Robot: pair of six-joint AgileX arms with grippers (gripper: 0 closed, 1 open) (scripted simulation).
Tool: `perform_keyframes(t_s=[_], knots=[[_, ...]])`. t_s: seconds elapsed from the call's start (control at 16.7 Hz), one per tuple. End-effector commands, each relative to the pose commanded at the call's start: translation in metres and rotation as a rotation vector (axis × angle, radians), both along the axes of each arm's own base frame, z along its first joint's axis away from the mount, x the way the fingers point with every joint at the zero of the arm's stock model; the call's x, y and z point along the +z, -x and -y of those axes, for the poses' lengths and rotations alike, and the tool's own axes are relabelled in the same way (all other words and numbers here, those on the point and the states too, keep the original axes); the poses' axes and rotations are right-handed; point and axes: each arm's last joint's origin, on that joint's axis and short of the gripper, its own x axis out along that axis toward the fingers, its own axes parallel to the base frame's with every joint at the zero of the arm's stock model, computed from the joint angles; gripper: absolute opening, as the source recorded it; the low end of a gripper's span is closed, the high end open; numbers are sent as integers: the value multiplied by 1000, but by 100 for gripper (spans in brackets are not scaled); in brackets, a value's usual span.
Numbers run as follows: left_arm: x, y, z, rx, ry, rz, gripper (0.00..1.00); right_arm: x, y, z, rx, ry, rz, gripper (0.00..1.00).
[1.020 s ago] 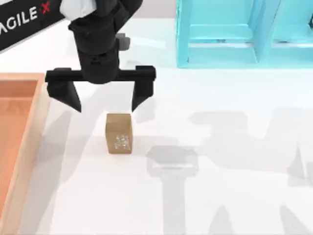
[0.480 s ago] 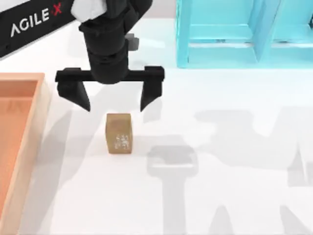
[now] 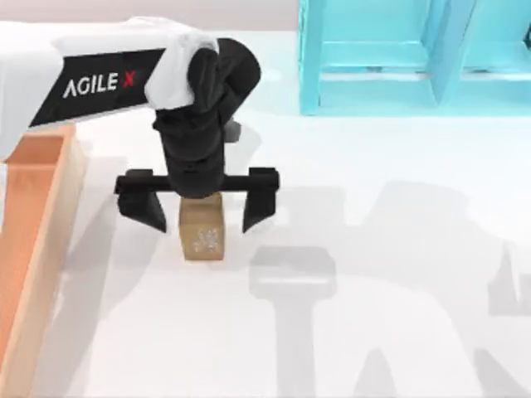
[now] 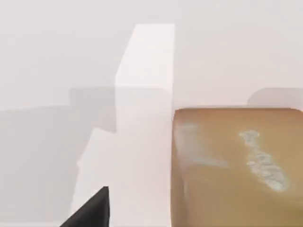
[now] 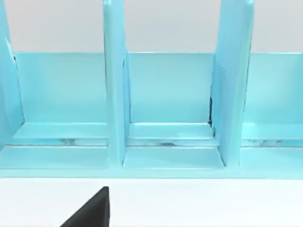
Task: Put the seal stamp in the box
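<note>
- My left gripper (image 3: 197, 211) is hanging over the stamp (image 3: 203, 234), fingers (image 3: 143, 207) spread wide, one on each side of the block and neither one touching it.
- The stamp is sitting on the white table (image 3: 398, 315), roughly midway between the two fingertips, with its far end tucked under my wrist in the top view.
- Pale carved markings are showing on the stamp's upper face, toward the end that is sticking out past the fingers.
- In the left wrist view the stamp (image 4: 236, 165) is looming close, and one dark fingertip (image 4: 92, 210) is sitting beside it with bare table between them.
- The box (image 3: 58, 207) is lying beyond my left finger, at the table's left edge, apart from the stamp; its light wooden wall is running near that finger.
- The stamp is outside the box.
- The turquoise shelf (image 3: 390, 58) is standing beyond my right finger, at the far side of the table.
- My right arm is facing that shelf (image 5: 165, 104), with one dark fingertip (image 5: 92, 210) of its gripper peeking into the right wrist view; I cannot tell whether that gripper is spread or closed.
</note>
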Motion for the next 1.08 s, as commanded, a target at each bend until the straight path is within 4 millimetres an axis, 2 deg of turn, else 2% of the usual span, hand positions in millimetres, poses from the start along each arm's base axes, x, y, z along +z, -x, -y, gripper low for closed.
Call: perform_keyframes(t_s=[0.12, 0.3, 1.08], knots=[[-8, 2, -1, 0, -2, -4, 100, 0, 0, 0, 0, 0, 0, 100], [-8, 2, -1, 0, -2, -4, 100, 0, 0, 0, 0, 0, 0, 100], [-8, 2, -1, 0, -2, -4, 2, 0, 0, 0, 0, 0, 0, 100]])
